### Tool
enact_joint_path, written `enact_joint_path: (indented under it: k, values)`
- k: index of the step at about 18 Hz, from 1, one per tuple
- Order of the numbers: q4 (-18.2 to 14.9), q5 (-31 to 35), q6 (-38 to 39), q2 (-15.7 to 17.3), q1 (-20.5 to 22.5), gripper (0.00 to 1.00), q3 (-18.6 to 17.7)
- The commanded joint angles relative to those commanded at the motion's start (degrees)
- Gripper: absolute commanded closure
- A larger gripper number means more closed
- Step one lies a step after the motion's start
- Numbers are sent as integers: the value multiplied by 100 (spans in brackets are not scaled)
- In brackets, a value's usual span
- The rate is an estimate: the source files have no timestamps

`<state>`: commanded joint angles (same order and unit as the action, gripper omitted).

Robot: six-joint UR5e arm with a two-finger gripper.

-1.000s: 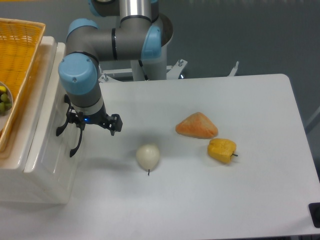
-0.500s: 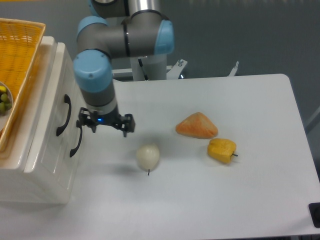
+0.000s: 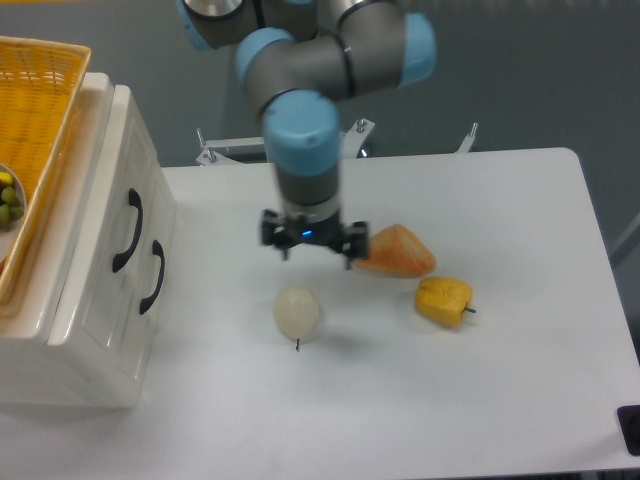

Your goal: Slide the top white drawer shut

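Hand (image 3: 312,243) above pale fruit (image 3: 297,312)

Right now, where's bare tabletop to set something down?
Free: the near strip of the table in front of the white onion and yellow pepper, plus the far right corner. Crowded: the middle, where the end effector hangs by the orange wedge, with the cabinet at left.
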<state>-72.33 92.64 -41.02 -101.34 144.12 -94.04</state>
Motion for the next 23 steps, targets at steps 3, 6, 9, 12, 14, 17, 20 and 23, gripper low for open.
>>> enact_joint_path:
  k: [3,6,9,12,14,17,20,23]
  values:
    - [-9,9,-651,0,440,0,0]
    - [-149,9,-1134,0,879,0,0]
    - [-211,18,-1977,9,1327,0,9]
    - [-456,-9,-2820,52,1784,0,53]
    - [-554,0,-3392,88,2031,0,53]
    - [-702,-35,-4349,193,2505,0,44]
    - [-1019,17,-4871,316,2840,0,97]
    - [-1020,9,-4889,422,2902,0,97]
